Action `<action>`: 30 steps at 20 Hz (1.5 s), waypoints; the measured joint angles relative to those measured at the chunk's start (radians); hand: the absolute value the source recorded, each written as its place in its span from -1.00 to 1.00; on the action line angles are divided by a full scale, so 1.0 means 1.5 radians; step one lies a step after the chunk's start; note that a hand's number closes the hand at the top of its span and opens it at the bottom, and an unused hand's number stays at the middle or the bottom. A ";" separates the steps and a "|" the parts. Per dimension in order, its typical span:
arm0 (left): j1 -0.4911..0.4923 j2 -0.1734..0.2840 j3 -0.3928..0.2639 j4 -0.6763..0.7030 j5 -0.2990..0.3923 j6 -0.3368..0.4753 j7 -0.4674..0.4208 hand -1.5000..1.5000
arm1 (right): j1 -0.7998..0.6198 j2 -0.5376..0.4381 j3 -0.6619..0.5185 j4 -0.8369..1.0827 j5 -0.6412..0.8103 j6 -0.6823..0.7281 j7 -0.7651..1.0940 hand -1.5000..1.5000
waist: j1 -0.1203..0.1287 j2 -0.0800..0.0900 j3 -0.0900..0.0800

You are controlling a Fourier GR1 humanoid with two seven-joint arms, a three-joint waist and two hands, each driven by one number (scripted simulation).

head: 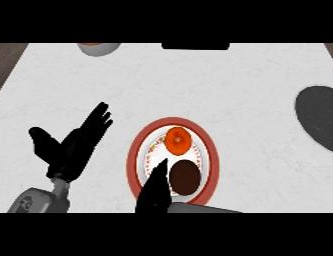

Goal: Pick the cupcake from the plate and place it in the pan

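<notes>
Fingers spread and straight, the black left hand point(71, 146) rests released on the white counter point(221, 85), left of the red-rimmed round plate point(133, 159). On that plate, orange round item point(177, 139) far, dark brown round item point(185, 177) near. Right hand point(154, 192) lies over the plate's near-left rim, fingers straight, grasping nothing. Dark grey round pan point(327, 120) sits far right.

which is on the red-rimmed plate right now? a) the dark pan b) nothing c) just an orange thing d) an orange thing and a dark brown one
d: the plate carries an orange item toward its far side and a dark brown round one nearer the robot, while the pan sits apart at the right of the counter.
</notes>
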 measured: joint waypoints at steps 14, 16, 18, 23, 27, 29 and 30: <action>0.019 -0.014 0.002 -0.044 -0.025 0.010 0.031 0.00 | -0.014 0.007 0.006 0.048 0.100 0.042 -0.005 -1.00 | -0.006 0.002 0.001; 0.022 -0.016 0.008 -0.038 -0.028 0.002 0.025 0.00 | -0.009 0.007 0.003 0.043 0.108 0.046 -0.006 -1.00 | -0.006 0.002 0.001; 0.024 -0.023 0.010 -0.033 -0.034 0.001 0.022 0.00 | -0.004 0.003 -0.006 0.035 0.128 0.055 -0.014 -1.00 | -0.008 0.002 0.001; 0.027 -0.033 0.023 -0.025 -0.042 -0.012 0.018 0.00 | -0.004 0.003 -0.011 0.054 0.188 0.061 -0.046 1.00 | -0.009 0.001 0.001; 0.024 -0.035 0.032 -0.026 -0.048 -0.020 0.022 0.00 | -0.030 -0.004 0.014 0.081 0.234 0.031 -0.113 1.00 | -0.007 0.002 0.001; 0.024 -0.037 0.036 -0.023 -0.050 -0.026 0.021 0.00 | -0.040 -0.009 0.031 0.103 0.259 0.001 -0.154 1.00 | -0.006 0.003 0.001; 0.017 -0.042 0.035 -0.023 -0.053 -0.024 0.028 0.00 | -0.042 -0.004 0.039 0.114 0.272 -0.011 -0.166 1.00 | -0.007 0.002 0.001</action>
